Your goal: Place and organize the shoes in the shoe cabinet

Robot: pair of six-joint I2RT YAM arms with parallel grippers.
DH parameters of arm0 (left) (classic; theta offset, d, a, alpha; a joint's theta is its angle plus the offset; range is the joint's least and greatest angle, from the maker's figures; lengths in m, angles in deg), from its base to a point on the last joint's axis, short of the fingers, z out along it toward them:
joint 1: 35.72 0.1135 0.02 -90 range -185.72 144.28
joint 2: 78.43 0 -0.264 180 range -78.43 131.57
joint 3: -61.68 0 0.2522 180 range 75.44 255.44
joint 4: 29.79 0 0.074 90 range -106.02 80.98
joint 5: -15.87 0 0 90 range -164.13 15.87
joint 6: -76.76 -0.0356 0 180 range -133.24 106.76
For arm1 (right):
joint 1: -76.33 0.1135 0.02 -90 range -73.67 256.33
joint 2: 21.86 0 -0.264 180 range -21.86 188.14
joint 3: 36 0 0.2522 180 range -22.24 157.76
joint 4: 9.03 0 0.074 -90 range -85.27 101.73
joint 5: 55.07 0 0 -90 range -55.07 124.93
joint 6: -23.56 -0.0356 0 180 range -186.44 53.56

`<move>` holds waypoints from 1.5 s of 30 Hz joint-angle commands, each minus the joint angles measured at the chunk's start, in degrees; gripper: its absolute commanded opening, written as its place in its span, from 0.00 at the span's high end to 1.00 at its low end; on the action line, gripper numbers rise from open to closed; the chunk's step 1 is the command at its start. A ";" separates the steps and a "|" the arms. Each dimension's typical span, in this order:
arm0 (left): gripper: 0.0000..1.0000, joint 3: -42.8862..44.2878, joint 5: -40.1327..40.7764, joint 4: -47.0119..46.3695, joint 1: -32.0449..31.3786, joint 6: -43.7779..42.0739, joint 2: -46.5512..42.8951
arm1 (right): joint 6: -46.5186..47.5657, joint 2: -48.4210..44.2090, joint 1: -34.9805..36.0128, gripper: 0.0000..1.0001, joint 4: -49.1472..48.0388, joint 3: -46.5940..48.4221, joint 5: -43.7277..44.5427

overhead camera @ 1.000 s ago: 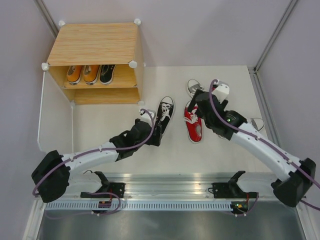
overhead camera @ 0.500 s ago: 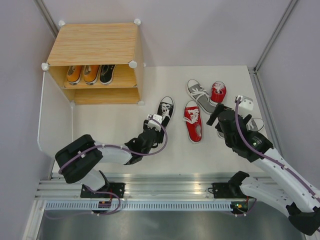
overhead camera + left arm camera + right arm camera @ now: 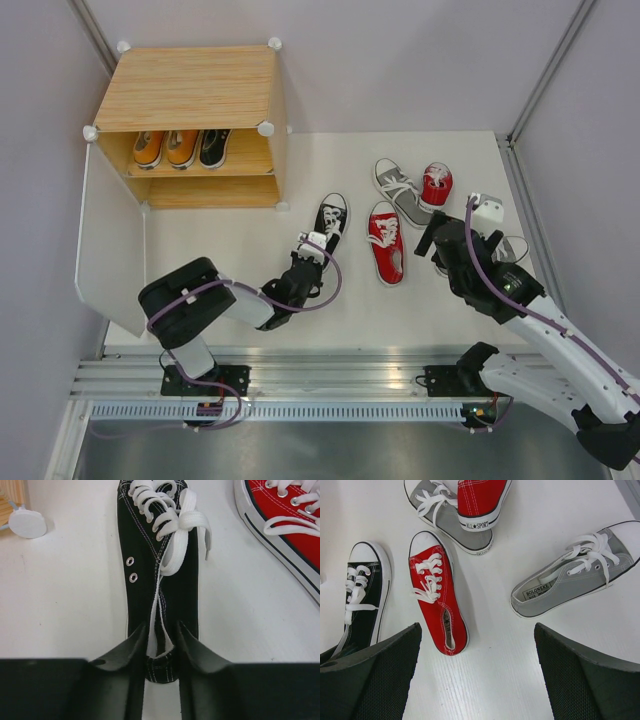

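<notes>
The left arm has lowered at the black shoe and its fingers have drawn in. The right arm has pulled back from the red shoes to the near right.

The left gripper (image 3: 160, 630) sits at the heel of the black shoe (image 3: 160, 555), fingers narrow on either side and the heel between them. Whether they pinch it I cannot tell. This shoe is black canvas with white laces and toe cap, lying mid-table.

The right gripper (image 3: 476, 630) hangs wide open, holding nothing.

The cabinet (image 3: 190, 90) stands far left, its white door (image 3: 110, 240) swung open. Its upper shelf holds two orange shoes (image 3: 165, 148) and another black one (image 3: 213, 147).

A red shoe (image 3: 437, 600) lies flat, and a second red shoe (image 3: 480, 500) overlaps a grey shoe (image 3: 450, 525). Another grey shoe (image 3: 575, 572) lies right.

The table (image 3: 220, 250) is white and the walls pale.
</notes>
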 commanded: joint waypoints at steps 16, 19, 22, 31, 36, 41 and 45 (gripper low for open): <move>0.98 -0.35 4.12 10.59 0.10 2.56 -19.04 | 1.68 -1.97 -0.20 0.04 -0.26 -0.87 0.47; 0.98 -1.13 4.82 12.18 0.36 3.18 -24.14 | 2.12 -1.97 -0.20 0.04 -0.53 -0.78 0.30; 0.98 -2.01 5.35 13.59 1.41 3.62 -28.89 | 2.73 -1.97 -0.29 0.04 -1.05 -0.61 0.30; 0.98 -2.46 9.12 26.49 2.82 3.71 -45.32 | 4.05 -2.15 -0.20 0.04 -1.76 0.01 0.03; 0.98 -3.42 12.29 40.37 4.23 8.18 -54.37 | 4.58 -2.85 -0.29 0.04 -2.20 0.10 0.56; 0.98 -3.25 15.28 51.01 4.40 12.40 -62.63 | 4.84 -2.94 -0.29 0.04 -2.98 -0.08 0.03; 0.98 -2.03 17.39 55.51 4.40 11.97 -67.38 | 5.20 -2.85 -0.29 0.04 -3.43 -0.08 -0.23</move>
